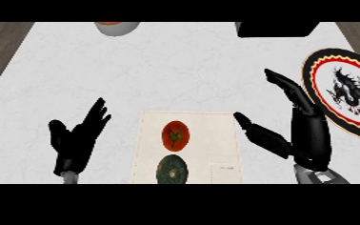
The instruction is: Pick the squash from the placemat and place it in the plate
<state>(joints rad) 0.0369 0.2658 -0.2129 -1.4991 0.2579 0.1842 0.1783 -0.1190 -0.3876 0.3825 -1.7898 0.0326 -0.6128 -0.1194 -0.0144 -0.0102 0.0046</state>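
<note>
Squash (pixel 173 170) at placemat's (pixel 218 124) near edge, just left of right hand (pixel 309 138), fingers spread, holding nothing. Left hand (pixel 76 138) resting open, farther off.

One view — from the head, steeply down, close.

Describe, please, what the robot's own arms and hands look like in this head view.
Both the left hand and the right hand are glossy black, with slim segmented fingers and a thicker thumb. A short grey forearm cuff shows beneath each wrist at the lower edge. No cables, markings or sleeves are visible.
</note>
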